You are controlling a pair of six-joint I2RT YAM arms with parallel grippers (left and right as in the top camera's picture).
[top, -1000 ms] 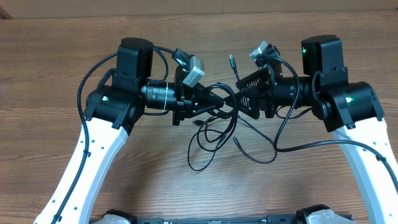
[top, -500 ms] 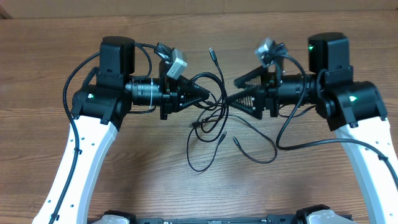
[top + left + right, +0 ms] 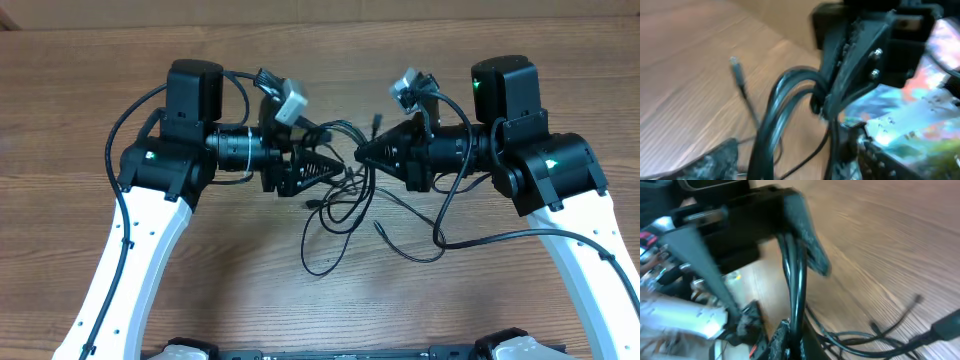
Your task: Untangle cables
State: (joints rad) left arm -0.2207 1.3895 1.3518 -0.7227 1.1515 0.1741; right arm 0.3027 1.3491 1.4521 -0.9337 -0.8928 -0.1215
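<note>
A: Overhead, holdings?
B: Right gripper (image 3: pixel 362 153): pressed together on strands of the cables (image 3: pixel 340 215), probably to draw them out of the knot. Left gripper (image 3: pixel 333 168): spread, just beside the bunch. Loose loops lie on the tabletop (image 3: pixel 80 80).
A: Left wrist?
B: Strands arch up into the right gripper's pinch. One plug tip (image 3: pixel 735 62) lies apart.
A: Right wrist?
B: Strands run between its pinching fingers, the rest heaped below.

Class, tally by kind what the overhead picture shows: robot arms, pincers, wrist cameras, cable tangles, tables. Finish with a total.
Robot arms: 2, left arm and right arm
Pincers: 2, left pincer and right pincer
Wrist cameras: 2, left wrist camera and right wrist camera
Cable tangles: 1, the cable tangle, strands too knotted to count
Tables: 1, the table
Total: 8
</note>
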